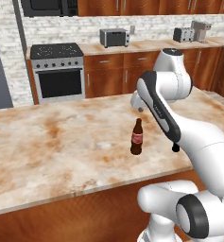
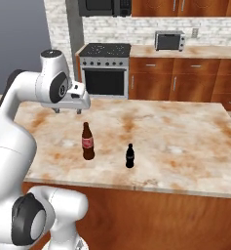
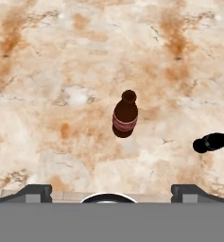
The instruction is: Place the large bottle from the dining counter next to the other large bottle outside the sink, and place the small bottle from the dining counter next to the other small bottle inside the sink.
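The large bottle point(image 1: 137, 137) stands upright on the marble tabletop point(image 1: 47, 142), fairly near its front edge and roughly midway along it. The small bottle point(image 2: 129, 156) stands upright too, beside the large one and clearly apart from it, about as near the front edge. In the hand view the large bottle sits almost centred below the camera, and the small bottle lies toward that view's right edge.

The gripper point(image 2: 67, 110) hangs above the tabletop, higher than the large bottle's cap and a little in front of it, pointing down. Its fingers are spread wide and hold nothing; both tips show far apart at the bottom of the hand view.

Judging by this, the first step is in hand: the approach to the large bottle, with no pick made yet and neither bottle moved toward the sink. The next move seems to call for lowering the gripper so the spread fingers straddle the bottle, probably at the body or the shoulder below the narrow neck, then pressing them together. The bottle is tall and narrow-based, so an off-centre descent could tip it. The small bottle stands far enough off not to be in the way.
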